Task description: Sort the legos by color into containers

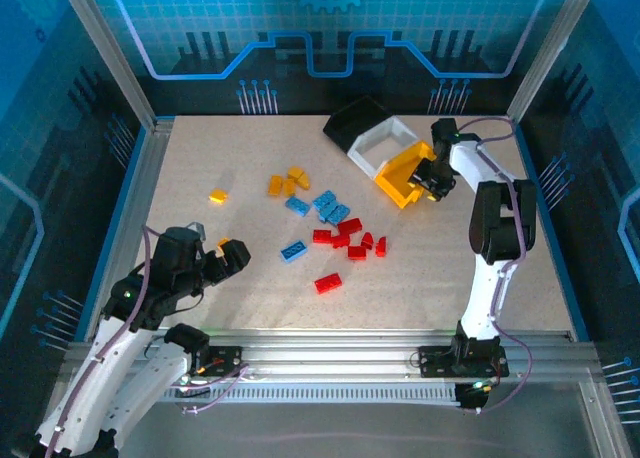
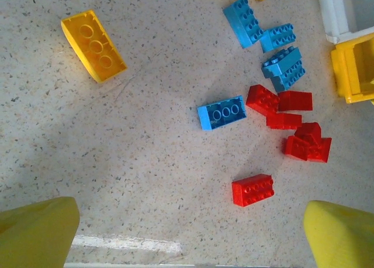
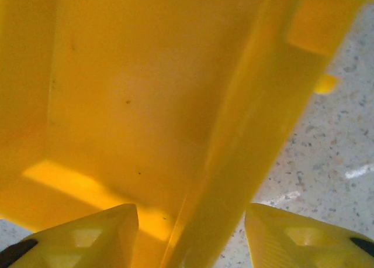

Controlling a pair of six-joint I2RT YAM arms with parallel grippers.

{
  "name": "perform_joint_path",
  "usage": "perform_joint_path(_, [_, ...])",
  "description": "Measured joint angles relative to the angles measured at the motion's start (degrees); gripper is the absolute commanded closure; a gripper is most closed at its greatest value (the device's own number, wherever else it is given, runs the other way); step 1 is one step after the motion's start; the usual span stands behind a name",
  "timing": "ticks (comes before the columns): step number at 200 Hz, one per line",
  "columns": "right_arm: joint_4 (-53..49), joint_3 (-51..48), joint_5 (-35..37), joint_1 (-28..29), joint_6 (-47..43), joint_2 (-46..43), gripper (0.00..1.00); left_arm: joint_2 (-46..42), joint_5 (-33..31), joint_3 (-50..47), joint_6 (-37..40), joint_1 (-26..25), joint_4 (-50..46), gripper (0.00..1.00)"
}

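The right arm (image 1: 500, 218) is rising from its base at the near edge of the desk (image 1: 200, 148), bending at the elbow and reaching forward and inward to the yellow bin (image 1: 395, 190). The right claw (image 1: 432, 178) is sitting at that bin's right-hand wall. In the right wrist view the right claw (image 3: 190, 212) is straddling the wall of the yellow bin (image 3: 134, 104), one finger inside and one outside. The outer finger is lying against the wall and a narrow gap is showing on the inner side, so I cannot tell whether it is pinching the wall.

The left arm (image 1: 130, 308) is lying low and folded over the near left corner. The left claw (image 1: 228, 256) is pointing toward the middle of the desk. In the left wrist view the left claw (image 2: 187, 239) is standing wide, holding nothing, hovering above bare desk.

The bricks are lying loose mid-desk: orange-yellow bricks (image 1: 285, 183) farthest back, with two apart to the left (image 1: 218, 195). Blue bricks (image 1: 325, 206) are lying beside them, and red bricks (image 1: 350, 238) are lying nearer the arms. The black bin (image 1: 345, 123), white bin (image 1: 362, 150) and yellow bin are sitting in a diagonal row at the far right, touching.
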Motion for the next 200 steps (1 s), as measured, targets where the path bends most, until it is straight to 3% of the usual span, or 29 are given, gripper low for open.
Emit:
perform_joint_path(33, [-0.4,1.5,1.3,1.6,-3.5,0.6,0.7,-1.0,0.0,0.0,-0.1,0.0,-0.9,0.01])
perform_joint_path(150, [-2.0,-2.5,3.7,9.1,-13.3,-2.7,0.7,-2.7,0.0,-0.6,-1.5,0.0,-0.5,0.01])
perform_joint_path(164, [-2.1,-3.4,3.7,9.4,-13.9,-3.1,0.66,-2.6,0.1,-0.9,-1.5,0.0,-0.3,0.01])
perform_joint_path(200, [-2.1,-3.7,3.5,9.4,-15.8,-4.4,0.36,-2.4,0.2,-0.9,-1.5,0.0,0.1,0.01])
